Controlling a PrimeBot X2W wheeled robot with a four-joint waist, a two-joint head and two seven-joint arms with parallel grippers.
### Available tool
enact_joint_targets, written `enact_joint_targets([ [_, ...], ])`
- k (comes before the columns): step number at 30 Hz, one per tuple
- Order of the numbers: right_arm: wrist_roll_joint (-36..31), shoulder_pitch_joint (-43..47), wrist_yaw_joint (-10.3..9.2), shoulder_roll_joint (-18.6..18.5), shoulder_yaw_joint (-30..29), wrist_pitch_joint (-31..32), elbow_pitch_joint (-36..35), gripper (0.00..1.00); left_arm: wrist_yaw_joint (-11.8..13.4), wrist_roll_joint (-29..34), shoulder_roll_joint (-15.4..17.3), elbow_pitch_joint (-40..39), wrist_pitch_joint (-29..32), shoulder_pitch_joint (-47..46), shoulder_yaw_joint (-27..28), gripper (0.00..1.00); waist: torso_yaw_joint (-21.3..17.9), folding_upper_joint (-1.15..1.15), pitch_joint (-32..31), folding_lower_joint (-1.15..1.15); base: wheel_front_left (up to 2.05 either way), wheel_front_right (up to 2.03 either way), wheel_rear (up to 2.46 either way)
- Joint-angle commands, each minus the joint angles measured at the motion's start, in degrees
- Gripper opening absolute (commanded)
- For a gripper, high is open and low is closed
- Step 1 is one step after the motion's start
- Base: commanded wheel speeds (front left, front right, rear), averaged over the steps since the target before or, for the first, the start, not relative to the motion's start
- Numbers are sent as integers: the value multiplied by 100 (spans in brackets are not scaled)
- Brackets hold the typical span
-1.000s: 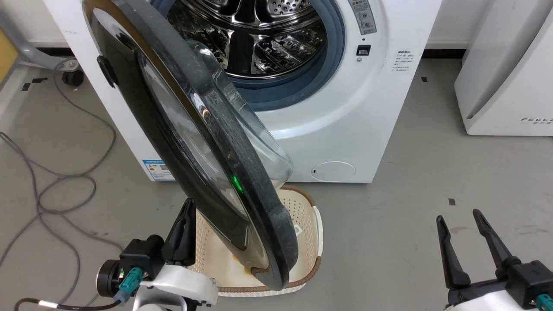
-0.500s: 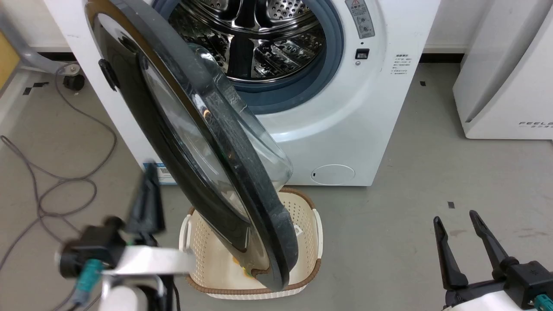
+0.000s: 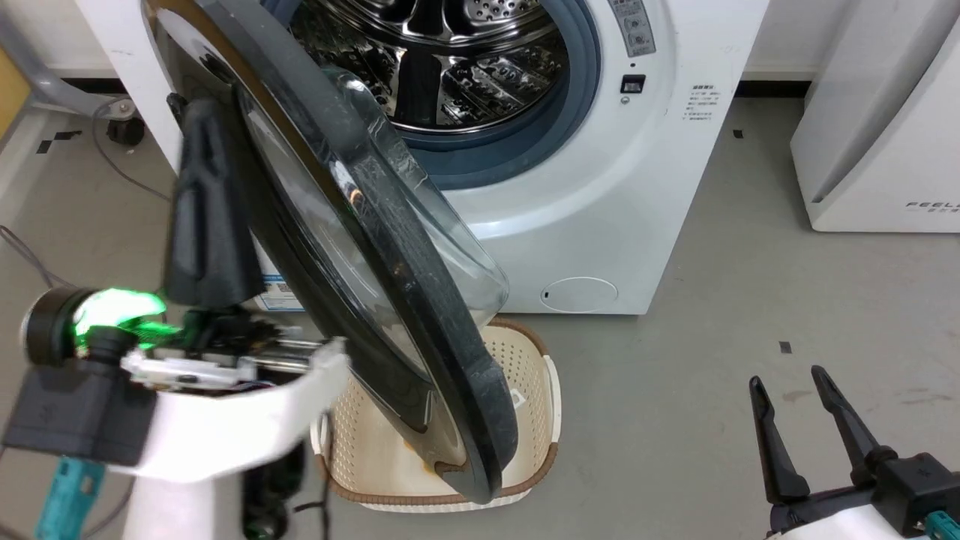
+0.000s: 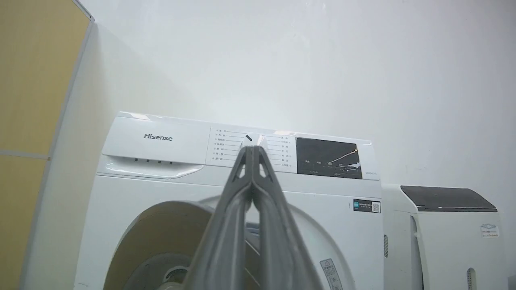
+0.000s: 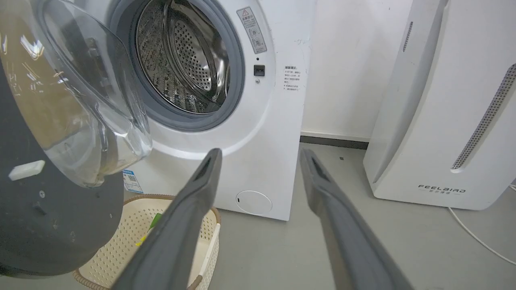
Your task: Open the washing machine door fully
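Note:
The washing machine (image 3: pixel 600 187) is a white front-loader with its steel drum exposed. The washing machine door (image 3: pixel 390 300) is a glossy black disc with a clear glass bowl, swung partway out over a basket. My left gripper (image 3: pixel 199 120) is raised and blurred, shut with nothing in it, beside the left edge of the door's outer face; contact cannot be told. In the left wrist view its shut fingers (image 4: pixel 252 150) point at the machine's control panel (image 4: pixel 242 151). My right gripper (image 3: pixel 786 381) stands open and low at the right, apart from the door (image 5: pixel 44 213), its tips (image 5: pixel 260 155) toward the machine's front.
A cream perforated basket (image 3: pixel 525 420) with a brown rim sits on the floor under the door's lower edge. A white FEELBIRD appliance (image 3: pixel 877 135) stands right of the machine. Grey cables (image 3: pixel 15 247) lie on the floor at the left. Bare grey floor (image 3: pixel 675 420) lies ahead of my right gripper.
My left arm has swung left from beside the basket and risen alongside the door's outer face, still shut. The door and the right gripper have hardly moved.

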Motion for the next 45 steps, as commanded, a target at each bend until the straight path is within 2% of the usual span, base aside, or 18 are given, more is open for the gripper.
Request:
enact_joint_targets([
  [1,39,32,2,19,9,4,29,100,17,7,5,-124,-4,-95,-172,0,-14,0,9,0,0,0,0],
  [5,69,23,2,19,15,-4,77,100,-58,7,5,-462,212,-199,-789,0,-39,0,35,0,0,0,0],
  [9,92,15,2,19,0,-5,126,100,-241,-52,5,-608,617,-205,-1548,0,-43,0,51,0,0,0,0],
  [15,112,0,2,19,-19,0,182,100,-491,-30,23,-472,1391,86,-2540,0,-37,0,64,0,0,0,0],
  [19,127,-6,2,19,-19,6,227,100,-529,-119,89,-324,1891,464,-2960,0,-27,0,89,0,0,0,0],
  [25,152,-4,2,19,-12,6,284,100,-455,-344,253,-78,2529,1078,-3259,0,-11,0,83,0,0,0,0],
  [29,167,-13,2,19,-21,1,313,100,-422,-363,340,349,2696,1295,-3387,0,18,0,85,0,0,0,0],
  [35,173,-54,2,19,7,4,372,100,-405,-258,255,1282,2450,1064,-3452,0,37,0,94,0,0,0,0],
  [45,225,-68,2,19,53,-36,496,100,21,-378,58,2173,1852,482,-3208,0,-35,0,120,0,0,0,0],
])
